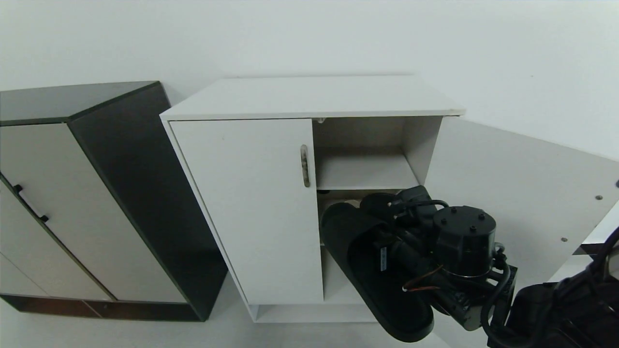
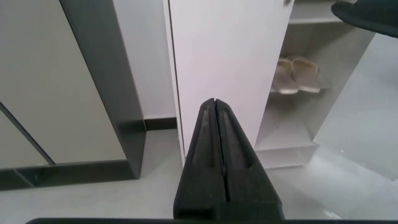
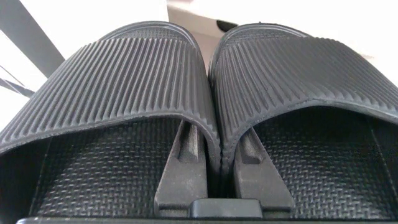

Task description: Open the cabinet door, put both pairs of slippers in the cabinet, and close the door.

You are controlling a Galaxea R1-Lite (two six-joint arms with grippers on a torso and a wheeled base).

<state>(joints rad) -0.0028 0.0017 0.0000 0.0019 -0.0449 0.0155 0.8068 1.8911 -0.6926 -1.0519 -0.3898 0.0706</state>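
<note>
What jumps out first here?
The right gripper holds the black slippers as a pair, jaws pinching their inner sides together, right in front of the white cabinet's open right half. The beige slippers already sit low inside it. The left gripper, jaws shut, hangs facing the closed left door.

Those black slippers [image 3: 124, 87] show fine ribbed straps and a tiny diamond-grid footbed. The cabinet [image 1: 242, 203] is plain white, a cream pair [image 2: 297, 74] pale inside it. Beside it, the second cabinet [image 1: 125, 183] runs charcoal on its side and top, light beige on its doors.
</note>
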